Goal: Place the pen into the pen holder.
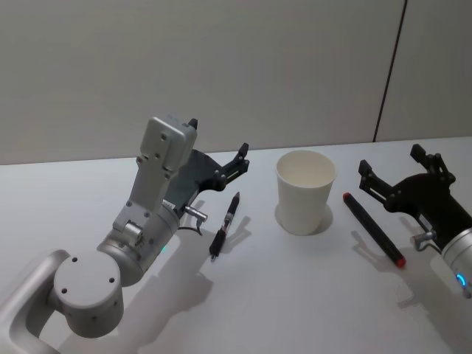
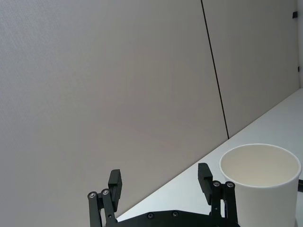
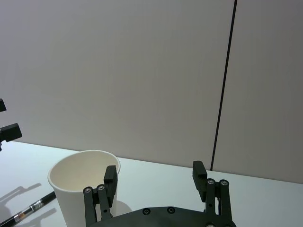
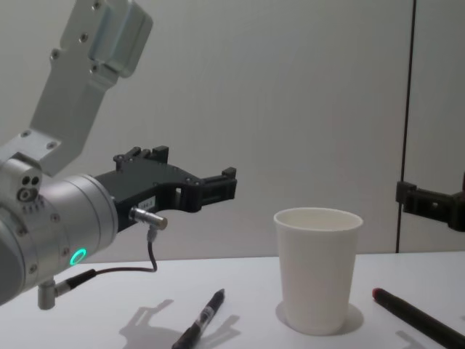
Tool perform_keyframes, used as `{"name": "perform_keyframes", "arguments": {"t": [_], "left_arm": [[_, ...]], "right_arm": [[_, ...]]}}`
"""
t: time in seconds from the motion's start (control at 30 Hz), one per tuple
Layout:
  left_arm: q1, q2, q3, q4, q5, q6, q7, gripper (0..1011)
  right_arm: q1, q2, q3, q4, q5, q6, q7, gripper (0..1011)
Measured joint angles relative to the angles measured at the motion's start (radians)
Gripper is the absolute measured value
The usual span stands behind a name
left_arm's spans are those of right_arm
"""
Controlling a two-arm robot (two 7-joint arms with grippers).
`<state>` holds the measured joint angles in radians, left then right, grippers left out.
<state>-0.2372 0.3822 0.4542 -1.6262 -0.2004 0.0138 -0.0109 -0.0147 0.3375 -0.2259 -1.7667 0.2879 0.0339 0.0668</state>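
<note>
The pen holder (image 1: 304, 193), a plain white paper cup, stands upright on the white table; it also shows as the cup (image 4: 317, 269), the cup (image 2: 260, 184) and the cup (image 3: 80, 187). A slim black pen (image 1: 226, 225) lies flat to the cup's left, seen again as the pen (image 4: 200, 321) and the pen (image 3: 28, 208). My left gripper (image 1: 219, 141) hovers open above the table just behind the pen, holding nothing. Right of the cup, my right gripper (image 1: 391, 160) also hangs open and empty. Both wrist views show open fingers: left gripper (image 2: 160, 178), right gripper (image 3: 155, 173).
A thicker black marker with red ends (image 1: 372, 228) lies on the table between the cup and the right gripper, also seen low as the marker (image 4: 414, 318). A grey wall with a dark vertical seam (image 1: 389, 70) stands behind the table.
</note>
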Motion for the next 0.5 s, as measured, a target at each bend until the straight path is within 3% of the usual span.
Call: {"name": "perform_keyframes", "arguments": {"t": [0.5], "left_arm": [[0.000, 0.000, 0.000, 0.000, 0.000, 0.000, 0.000, 1001]], "right_arm": [[0.000, 0.000, 0.000, 0.000, -0.001, 0.000, 0.000, 1002]]}}
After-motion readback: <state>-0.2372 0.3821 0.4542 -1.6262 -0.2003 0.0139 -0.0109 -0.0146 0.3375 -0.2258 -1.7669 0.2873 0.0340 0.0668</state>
